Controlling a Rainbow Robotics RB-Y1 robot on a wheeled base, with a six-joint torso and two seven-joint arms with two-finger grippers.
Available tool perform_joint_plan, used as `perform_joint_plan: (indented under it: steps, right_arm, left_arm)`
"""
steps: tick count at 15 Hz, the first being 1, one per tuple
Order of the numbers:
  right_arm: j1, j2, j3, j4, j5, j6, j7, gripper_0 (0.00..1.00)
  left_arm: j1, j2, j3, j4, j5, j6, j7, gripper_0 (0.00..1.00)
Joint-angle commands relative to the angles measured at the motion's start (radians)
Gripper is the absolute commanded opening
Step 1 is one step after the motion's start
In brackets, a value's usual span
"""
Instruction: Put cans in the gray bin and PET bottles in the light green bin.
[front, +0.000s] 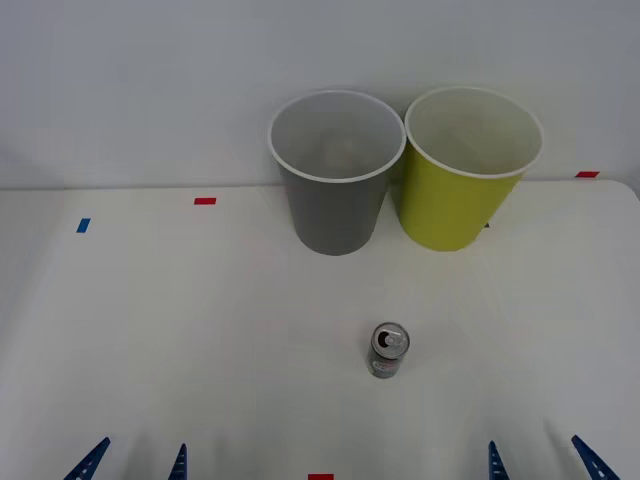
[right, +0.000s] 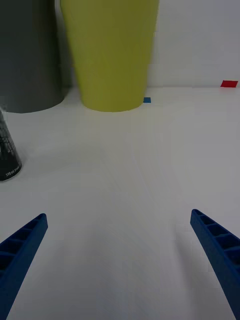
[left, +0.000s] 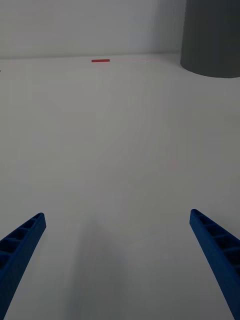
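A small can (front: 389, 350) with a silver pull-tab top and dark body stands upright on the white table, in front of the bins; its dark side (right: 7, 147) shows in the right wrist view. The gray bin (front: 336, 170) and the light green bin (front: 468, 166) stand side by side at the table's far edge, also seen as gray bin (right: 27, 55) (left: 212, 37) and light green bin (right: 111, 50). My left gripper (front: 135, 464) and right gripper (front: 540, 460) sit open at the near edge, both empty. No PET bottles are in view.
Small red tape marks (front: 205, 201) (front: 587, 174) (front: 320, 477) and a blue mark (front: 83, 225) lie flat on the table (front: 160, 320). A white wall rises right behind the bins.
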Motion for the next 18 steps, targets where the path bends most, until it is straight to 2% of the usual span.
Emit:
perform_joint_plan:
  steps: [1, 3, 5, 9, 12, 18]
  right_arm:
    - [-0.034, -0.067, 0.066, 0.039, 0.007, -0.074, 0.016, 1.0]
    - [-0.107, -0.07, 0.104, 0.155, 0.0, -0.164, 0.019, 1.0]
    - [-0.179, -0.078, 0.13, 0.189, 0.006, -0.18, 0.022, 1.0]
    - [-0.294, -0.09, 0.198, 0.192, 0.003, -0.144, 0.026, 1.0]
    - [-0.36, -0.089, 0.215, 0.194, 0.0, -0.086, 0.024, 1.0]
    - [-0.428, -0.035, 0.241, 0.194, -0.005, 0.012, 0.027, 1.0]
  left_arm:
    - [0.0, 0.0, 0.0, 0.0, 0.0, 0.0, 0.0, 1.0]
    - [0.0, 0.0, 0.0, 0.0, 0.0, 0.0, 0.0, 1.0]
    - [0.0, 0.0, 0.0, 0.0, 0.0, 0.0, 0.0, 1.0]
    - [0.0, 0.0, 0.0, 0.0, 0.0, 0.0, 0.0, 1.0]
    - [0.0, 0.0, 0.0, 0.0, 0.0, 0.0, 0.0, 1.0]
    - [0.0, 0.0, 0.0, 0.0, 0.0, 0.0, 0.0, 1.0]
